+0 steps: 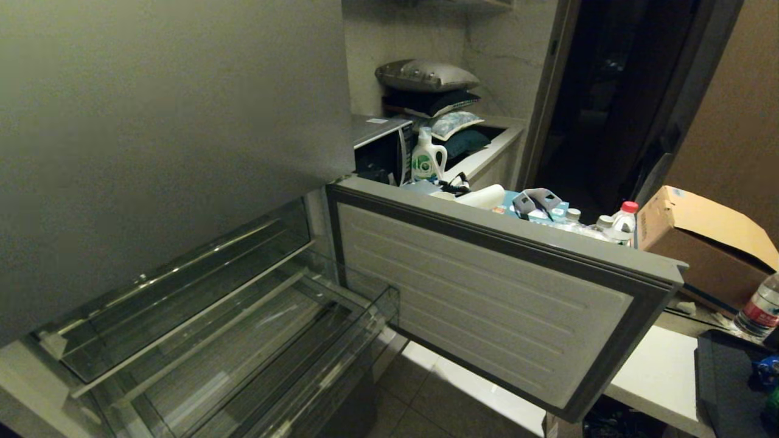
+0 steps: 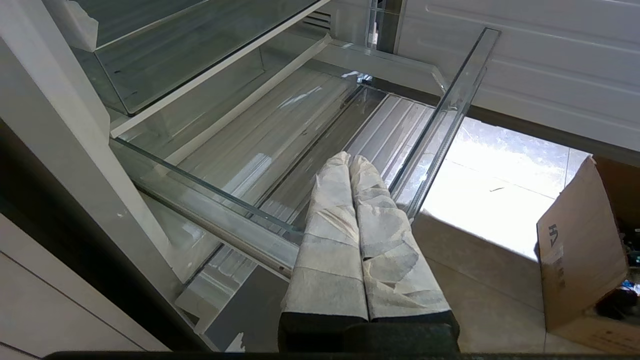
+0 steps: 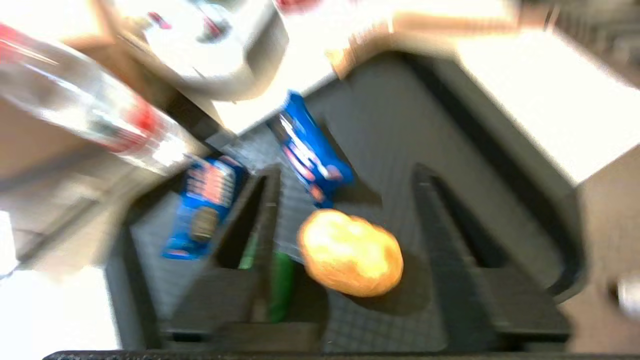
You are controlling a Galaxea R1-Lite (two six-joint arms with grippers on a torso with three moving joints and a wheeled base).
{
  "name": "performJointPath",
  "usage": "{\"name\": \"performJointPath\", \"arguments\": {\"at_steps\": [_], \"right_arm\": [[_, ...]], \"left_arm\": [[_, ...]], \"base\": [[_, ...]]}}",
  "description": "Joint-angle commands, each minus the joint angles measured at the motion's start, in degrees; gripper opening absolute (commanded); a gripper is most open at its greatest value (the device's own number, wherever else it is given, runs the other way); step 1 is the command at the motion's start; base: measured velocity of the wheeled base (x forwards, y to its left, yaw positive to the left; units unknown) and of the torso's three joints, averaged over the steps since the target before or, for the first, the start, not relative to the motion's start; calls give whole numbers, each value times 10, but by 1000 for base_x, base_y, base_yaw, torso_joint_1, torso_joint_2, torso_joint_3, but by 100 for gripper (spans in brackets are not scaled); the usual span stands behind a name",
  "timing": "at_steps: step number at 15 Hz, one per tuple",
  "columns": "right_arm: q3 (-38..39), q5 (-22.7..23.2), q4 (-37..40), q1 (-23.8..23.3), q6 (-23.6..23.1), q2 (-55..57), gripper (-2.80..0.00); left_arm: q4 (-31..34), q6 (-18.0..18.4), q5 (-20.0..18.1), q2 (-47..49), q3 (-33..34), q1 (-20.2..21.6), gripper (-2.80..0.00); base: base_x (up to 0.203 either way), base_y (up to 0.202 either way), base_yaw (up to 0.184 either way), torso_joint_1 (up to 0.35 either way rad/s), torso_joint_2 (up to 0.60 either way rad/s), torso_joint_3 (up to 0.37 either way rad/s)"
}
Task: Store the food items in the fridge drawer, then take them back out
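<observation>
The fridge drawer (image 1: 255, 359) is seen pulled out on the left, and the left gripper (image 2: 350, 162) is held clenched above it. Far right, the right gripper (image 3: 345, 200) is spread apart over a dark tray (image 3: 500, 165), where a round orange-brown piece (image 3: 351, 252) and blue packets (image 3: 310, 150) are lying.

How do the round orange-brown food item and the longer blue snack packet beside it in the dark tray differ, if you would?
The orange-brown item is rounded, plain and bulky; the blue packet is flat, elongated and printed. The orange-brown item lies between the right gripper's open fingers; the blue packet lies just beyond them. Both rest in the dark tray.
</observation>
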Motion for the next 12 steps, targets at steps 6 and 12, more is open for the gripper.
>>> {"name": "performJointPath", "arguments": {"at_steps": [6, 12], "right_arm": [[86, 74, 75, 85, -13, -473, -280], [193, 125, 250, 492, -133, -805, -280]], "left_arm": [[0, 0, 0, 0, 0, 0, -280], [0, 0, 0, 0, 0, 0, -280]], "base": [[0, 0, 0, 0, 0, 0], [0, 0, 0, 0, 0, 0]]}}
